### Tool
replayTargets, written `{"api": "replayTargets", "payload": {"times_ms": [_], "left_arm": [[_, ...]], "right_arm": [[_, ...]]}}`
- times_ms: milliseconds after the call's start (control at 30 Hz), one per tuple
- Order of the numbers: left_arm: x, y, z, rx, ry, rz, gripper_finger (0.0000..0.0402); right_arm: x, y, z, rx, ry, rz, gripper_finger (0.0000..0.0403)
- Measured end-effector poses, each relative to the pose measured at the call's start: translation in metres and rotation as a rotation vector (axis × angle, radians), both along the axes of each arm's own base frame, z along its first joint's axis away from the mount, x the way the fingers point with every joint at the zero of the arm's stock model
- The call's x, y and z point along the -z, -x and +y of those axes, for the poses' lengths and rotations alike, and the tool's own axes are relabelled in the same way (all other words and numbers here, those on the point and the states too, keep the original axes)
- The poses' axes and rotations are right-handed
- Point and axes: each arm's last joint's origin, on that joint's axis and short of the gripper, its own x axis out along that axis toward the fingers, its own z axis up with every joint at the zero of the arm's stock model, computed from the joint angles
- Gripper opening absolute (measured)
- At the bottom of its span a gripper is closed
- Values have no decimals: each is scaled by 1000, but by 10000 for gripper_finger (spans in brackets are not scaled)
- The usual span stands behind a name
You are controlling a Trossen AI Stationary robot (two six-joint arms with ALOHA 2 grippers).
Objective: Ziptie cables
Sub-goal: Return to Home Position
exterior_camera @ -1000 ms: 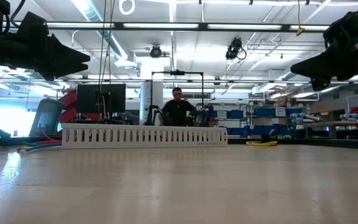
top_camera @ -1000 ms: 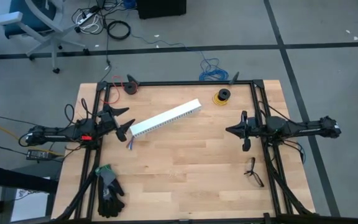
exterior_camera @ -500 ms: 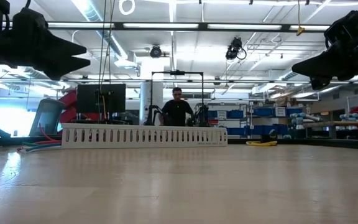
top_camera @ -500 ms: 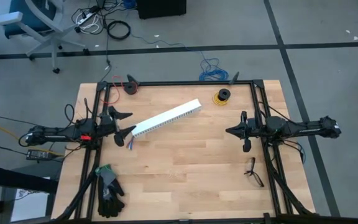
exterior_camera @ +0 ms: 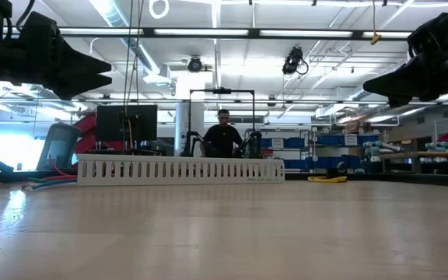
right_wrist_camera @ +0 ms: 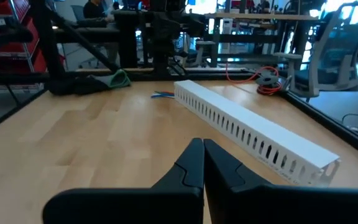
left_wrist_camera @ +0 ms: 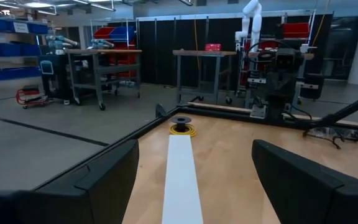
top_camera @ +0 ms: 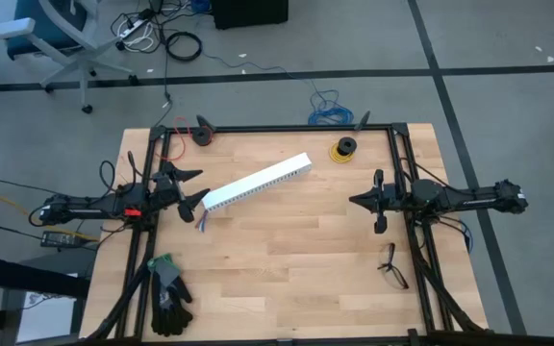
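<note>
Poking from duct (top_camera: pixel 258 183), cables (top_camera: pixel 201 224) — just beside left gripper (top_camera: pixel 191 188), jaws spread

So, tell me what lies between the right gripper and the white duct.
Nothing but bare table, as the high view shows, from right gripper to white duct.

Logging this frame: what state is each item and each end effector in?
Duct: lid on, lying flat.
Cables: ends poking out of the duct's end.
Left end effector: open, empty.
Right end effector: shut, empty.
Spool: upright, apart from the duct.
</note>
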Motion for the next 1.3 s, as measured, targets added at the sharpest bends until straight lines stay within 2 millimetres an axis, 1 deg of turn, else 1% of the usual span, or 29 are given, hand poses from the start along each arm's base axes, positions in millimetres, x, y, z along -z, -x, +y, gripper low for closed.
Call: {"api": "replayTargets", "payload": {"times_ms": [400, 633, 733, 1300], "left_arm": [[2, 0, 0, 0, -3, 18, 323], [2, 0, 0, -6, -76, 54, 323], [2, 0, 0, -6, -76, 54, 323], [2, 0, 0, -5, -72, 52, 323]], "right_arm": [[0, 0, 0, 1, 24, 2, 0], [-1, 0, 0, 8, 24, -10, 0], [-4, 0, 0, 8, 22, -37, 0], [-4, 0, 0, 3, 20, -42, 3]]}}
